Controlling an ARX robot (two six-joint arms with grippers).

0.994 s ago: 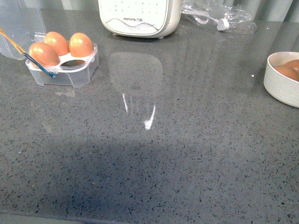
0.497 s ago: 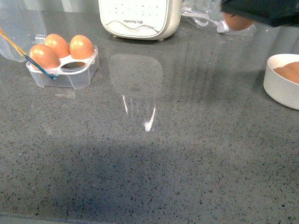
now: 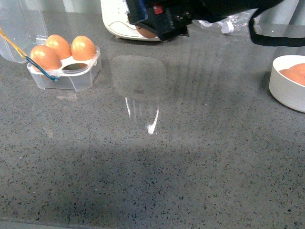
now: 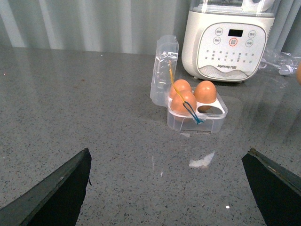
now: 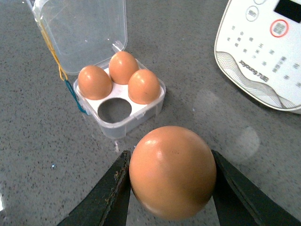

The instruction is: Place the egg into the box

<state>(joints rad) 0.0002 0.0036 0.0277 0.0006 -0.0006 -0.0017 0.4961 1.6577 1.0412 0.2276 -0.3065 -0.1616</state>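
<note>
Egg (image 5: 172,172) clamped in right tool (image 5: 173,190) near appliance (image 4: 229,42) marked Joyoung.

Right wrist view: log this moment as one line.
right gripper shut on egg | box lid open, three eggs in, one cell empty | left gripper open

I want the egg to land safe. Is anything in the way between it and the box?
No, nothing visible. The right gripper holds the egg, the box has its lid open, one cell is empty, and only countertop lies between them.
</note>
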